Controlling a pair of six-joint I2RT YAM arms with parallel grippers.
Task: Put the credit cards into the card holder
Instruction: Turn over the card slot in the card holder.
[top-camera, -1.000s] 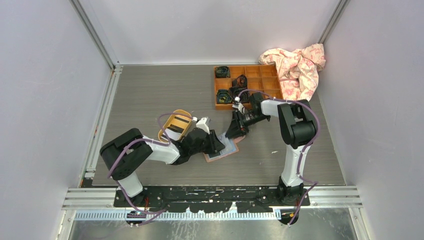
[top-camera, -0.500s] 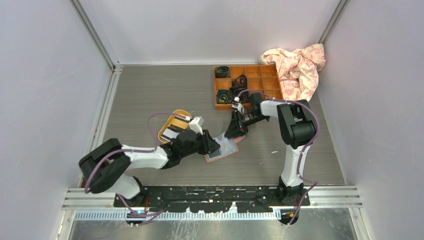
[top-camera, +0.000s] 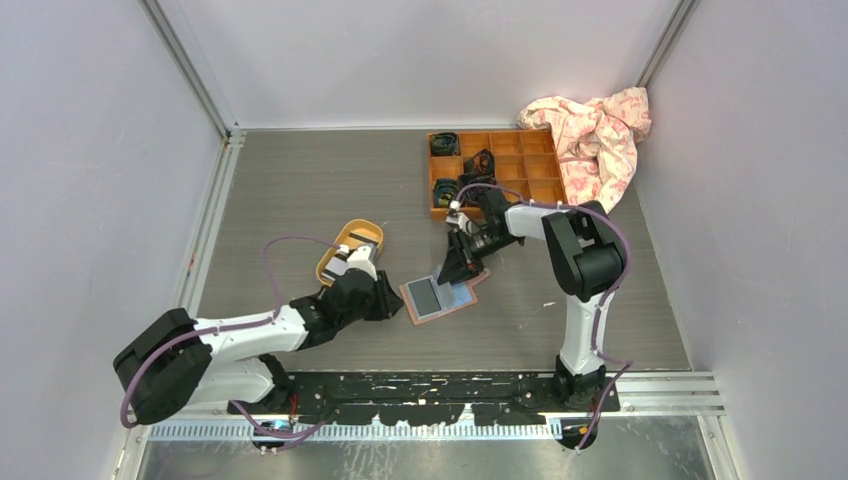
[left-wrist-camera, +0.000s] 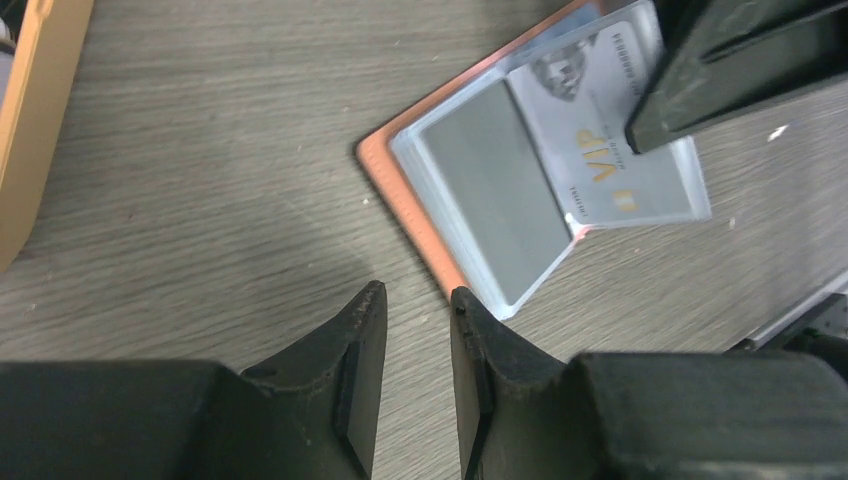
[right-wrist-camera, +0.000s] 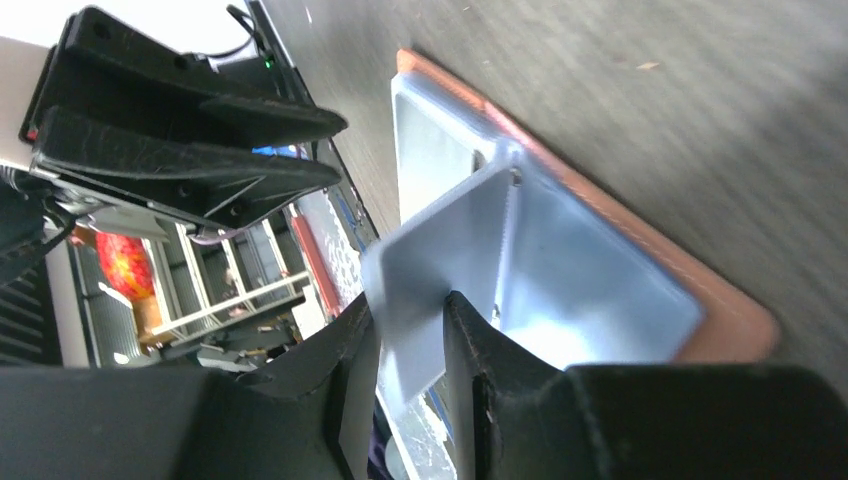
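The salmon-pink card holder (top-camera: 462, 299) lies open and flat on the table, bluish clear pockets up. In the left wrist view (left-wrist-camera: 415, 205) a grey card (left-wrist-camera: 495, 190) sits in its left pocket. A silver VIP credit card (left-wrist-camera: 610, 150) lies over the right pocket, its corner past the holder's edge. My right gripper (top-camera: 447, 272) is part open around that card (right-wrist-camera: 415, 300) at the holder's far side (right-wrist-camera: 725, 315). My left gripper (left-wrist-camera: 415, 305) hovers just left of the holder, jaws narrowly parted and empty; it also shows in the top view (top-camera: 392, 300).
A yellow oval tray (top-camera: 366, 231) with something white in it lies behind my left wrist; its rim shows in the left wrist view (left-wrist-camera: 30, 120). An orange-brown compartment box (top-camera: 495, 170) and a crumpled pink cloth (top-camera: 595, 135) are at the back right.
My left arm has pulled back to the left, off the card holder, leaving the grey card in the left pocket uncovered. My right gripper has shifted slightly left and nearer with its card.
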